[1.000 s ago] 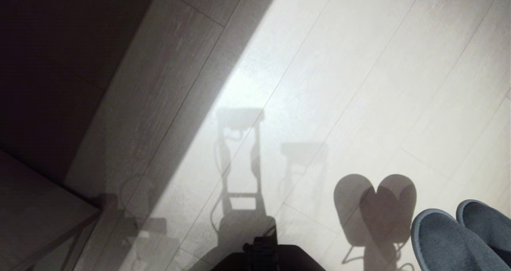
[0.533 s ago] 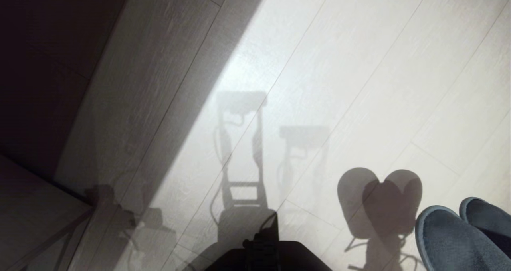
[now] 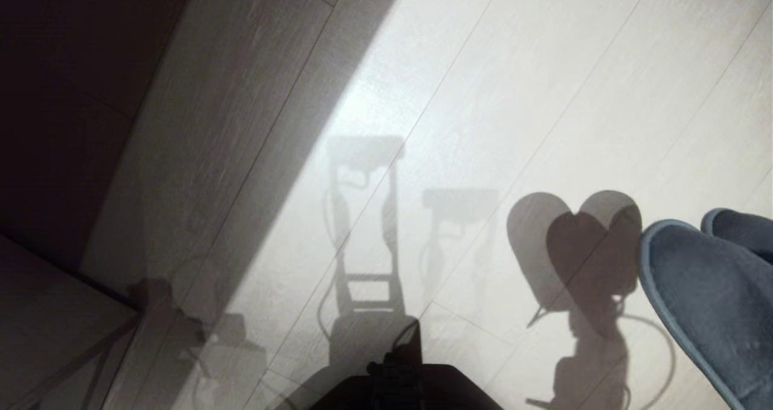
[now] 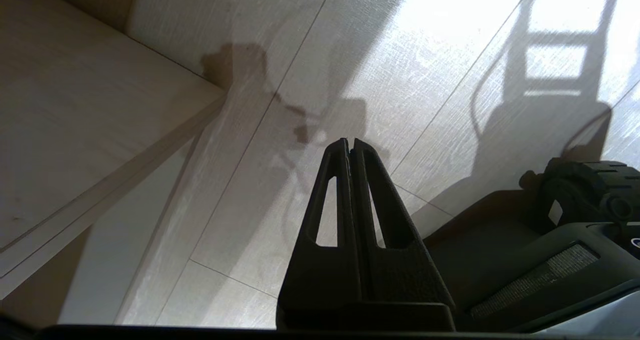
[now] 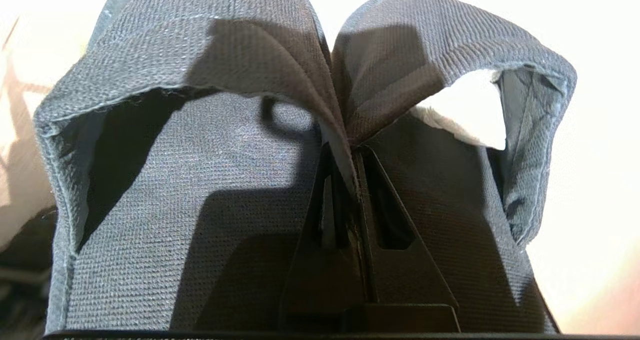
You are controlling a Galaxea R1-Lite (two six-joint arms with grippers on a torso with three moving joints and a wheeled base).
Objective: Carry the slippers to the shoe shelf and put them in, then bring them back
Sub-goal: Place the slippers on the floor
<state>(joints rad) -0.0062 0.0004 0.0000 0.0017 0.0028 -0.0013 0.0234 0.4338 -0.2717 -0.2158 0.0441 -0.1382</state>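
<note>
Our right gripper [image 5: 356, 172] is pinched tight on the slippers [image 5: 310, 129], its fingers [image 5: 370, 220] clamping the two inner edges of the fabric bands together so that both shoes hang from one seam. In the head view the pair [image 3: 712, 289] juts in from about three o'clock, toes out over the pale plank floor [image 3: 483, 96], their heart-shaped shadow [image 3: 574, 253] falling at roughly four o'clock from the middle of the picture. Our left gripper [image 4: 351, 147] hangs empty with its fingers pressed together, pointing down at the floor beside the dark base [image 4: 550, 260] of our own body. A light wood panel [image 4: 75, 129] sits low at about nine o'clock in the left wrist view; we cannot tell whether it belongs to the shoe shelf, which we do not otherwise see.

The risk, as we judge it, lies in that single pinch. The fabric is soft and thin, and a swing of the arm or a turn of the base could let one band slide free and drop a slipper. The dangling toes could also catch on a shelf edge on the way in.

No brand, label or writing can be read anywhere.
</note>
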